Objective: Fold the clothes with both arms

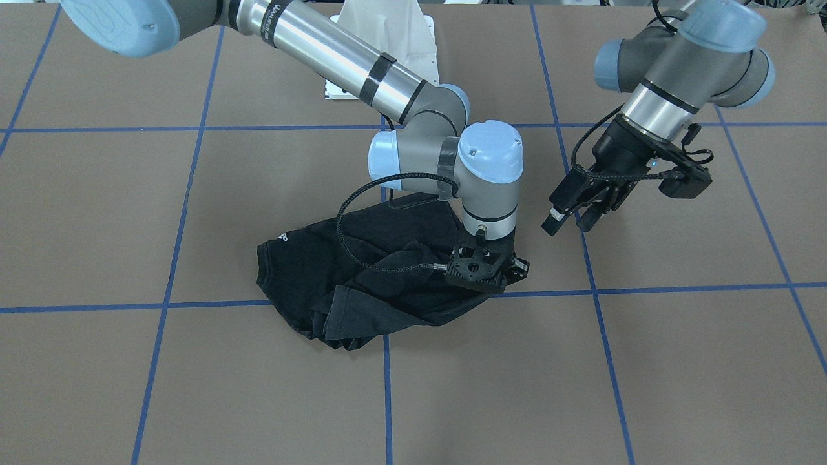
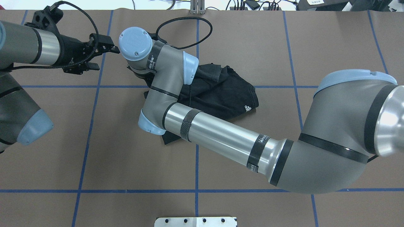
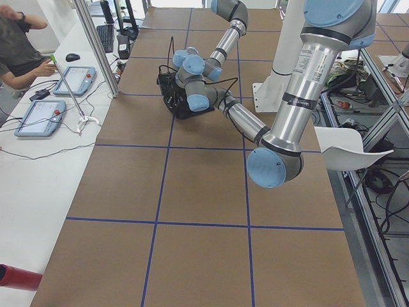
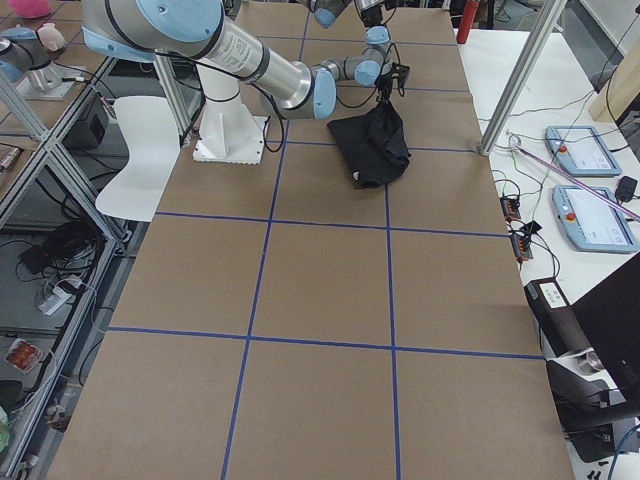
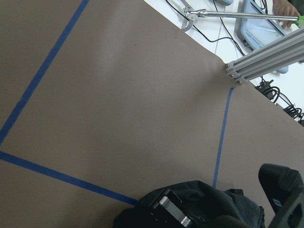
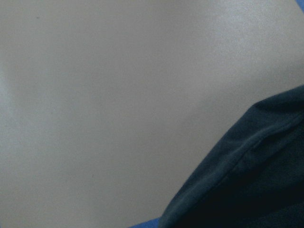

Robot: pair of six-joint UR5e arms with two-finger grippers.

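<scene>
The black T-shirt (image 1: 362,271) (image 2: 227,91) (image 4: 372,145) lies crumpled near the table's middle, a small white logo (image 2: 247,108) showing on one edge. My right arm reaches across it. The right gripper (image 1: 497,278) points down at the shirt's edge on the left arm's side, its fingers hidden under the wrist, so I cannot tell their state. In the right wrist view only a dark hem (image 6: 256,180) and bare table show. My left gripper (image 1: 570,223) (image 2: 106,58) hovers open and empty beside that edge, a short gap away. One fingertip (image 5: 280,190) shows in the left wrist view.
Blue tape lines (image 1: 387,387) divide the brown table into squares. The white pedestal (image 1: 387,39) (image 2: 195,221) stands at the robot's side. Beyond the far edge are aluminium posts (image 4: 520,80), tablets (image 4: 590,215) and a seated person (image 3: 19,45).
</scene>
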